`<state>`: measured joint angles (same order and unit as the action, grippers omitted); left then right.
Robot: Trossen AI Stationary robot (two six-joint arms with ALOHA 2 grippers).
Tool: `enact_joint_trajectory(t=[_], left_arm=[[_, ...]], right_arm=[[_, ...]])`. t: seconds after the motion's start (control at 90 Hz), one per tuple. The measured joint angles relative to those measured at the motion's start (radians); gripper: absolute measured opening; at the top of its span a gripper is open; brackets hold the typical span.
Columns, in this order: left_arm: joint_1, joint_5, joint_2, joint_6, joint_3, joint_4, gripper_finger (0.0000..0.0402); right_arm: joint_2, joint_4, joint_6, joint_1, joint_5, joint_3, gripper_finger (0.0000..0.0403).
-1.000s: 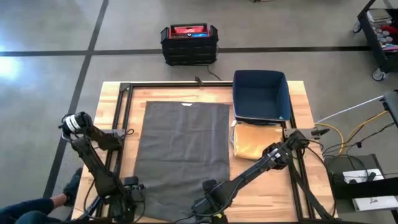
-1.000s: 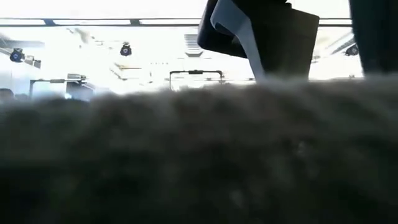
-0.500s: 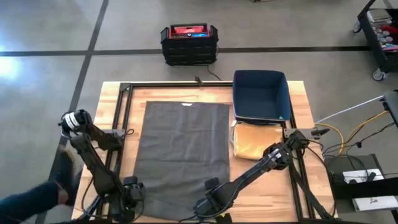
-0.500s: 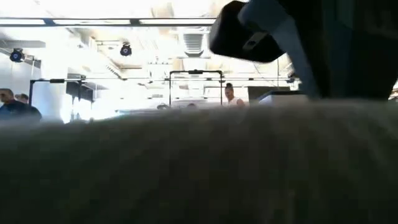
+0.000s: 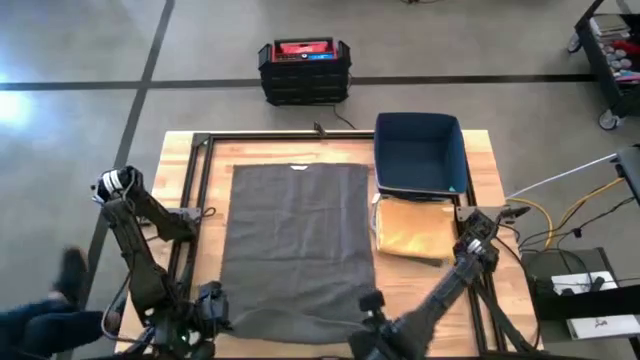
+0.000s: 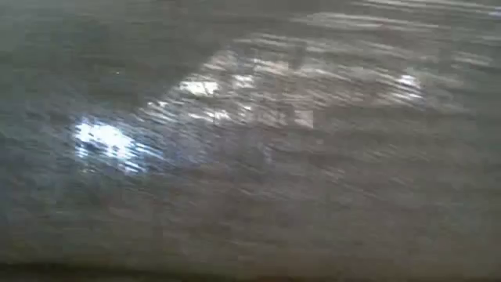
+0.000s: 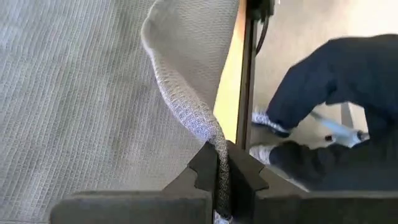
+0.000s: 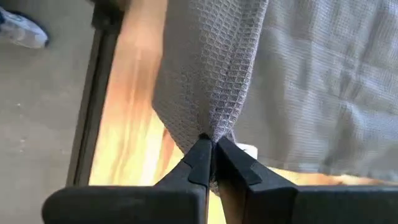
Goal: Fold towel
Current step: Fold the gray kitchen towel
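Across the low view, gray towel (image 6: 250, 157) fills everything.

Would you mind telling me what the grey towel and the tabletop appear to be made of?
The grey towel looks like matte waffle-weave fabric, probably cotton: a small grid texture shows and it drapes softly from each tool. The tabletop looks like pale wood, with plank-like strips and a slight sheen.

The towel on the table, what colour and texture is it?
Grey waffle-weave towel, clearest in the right wrist view.
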<state>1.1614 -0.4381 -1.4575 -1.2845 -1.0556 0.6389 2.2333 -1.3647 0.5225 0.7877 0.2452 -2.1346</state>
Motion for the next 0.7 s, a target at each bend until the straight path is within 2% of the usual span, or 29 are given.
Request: enact_joint_trajectory(t=[0.2, 0.456, 0.7], left_arm=[[0.030, 0.000, -0.156, -0.056, -0.081, -0.039, 0.0000], [0.047, -0.082, -0.348, -0.047, -0.306, -0.023, 0.0000], [0.048, -0.075, -0.439, -0.068, -0.517, 0.174, 0.0000]], right_arm=[[0.000, -0.001, 0.158, 0.093, 0.027, 0.080, 0.0000], [-0.001, 0.046, 0.303, 0.171, 0.082, 0.089, 0.0000], [-0.001, 0.125, 0.348, 0.188, 0.096, 0.082, 0.0000]])
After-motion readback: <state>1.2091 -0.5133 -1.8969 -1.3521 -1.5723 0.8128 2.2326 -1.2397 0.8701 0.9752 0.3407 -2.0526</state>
